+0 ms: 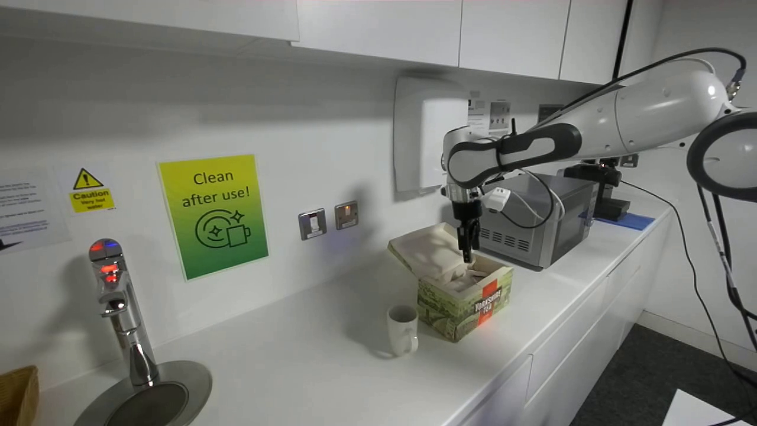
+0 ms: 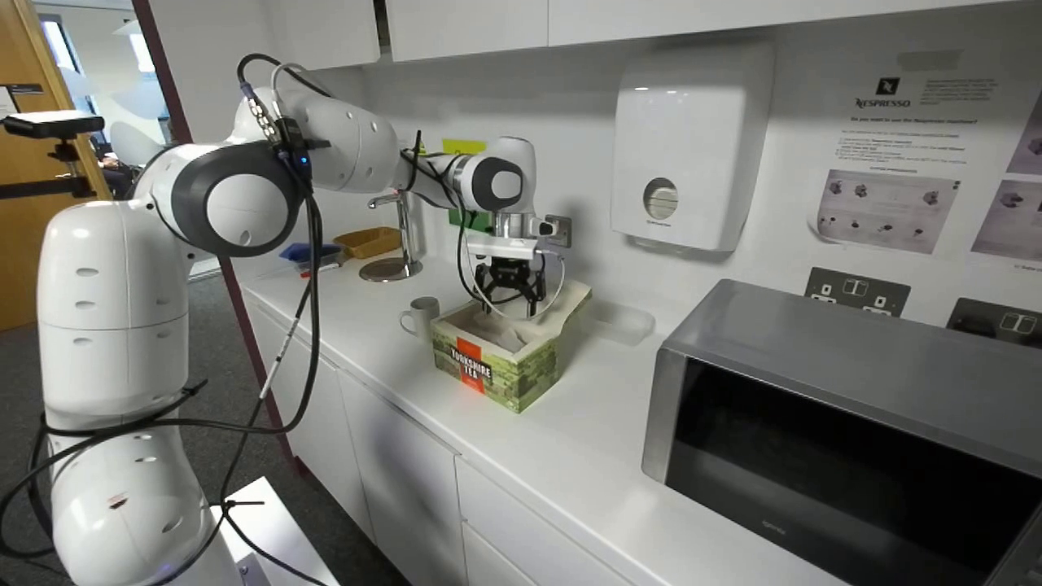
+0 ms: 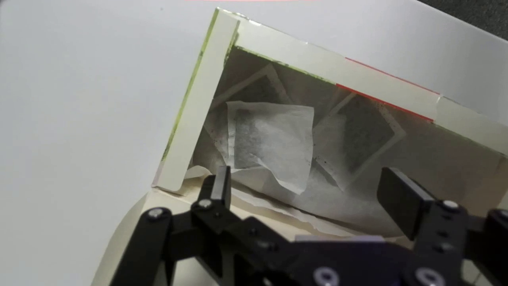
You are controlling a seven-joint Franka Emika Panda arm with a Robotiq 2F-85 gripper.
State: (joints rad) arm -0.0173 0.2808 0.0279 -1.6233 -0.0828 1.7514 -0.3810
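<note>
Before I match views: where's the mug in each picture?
In an exterior view: mug just right of centre, lower half, left of the tea box.
In an exterior view: mug left of centre, just below mid-height.
Wrist view: not in it.
Shared landmark: the tea box, open in all three.

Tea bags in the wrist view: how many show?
3, all in the tea box: the middle bag on top, the upper-left bag, the right bag; more may lie hidden.
</note>
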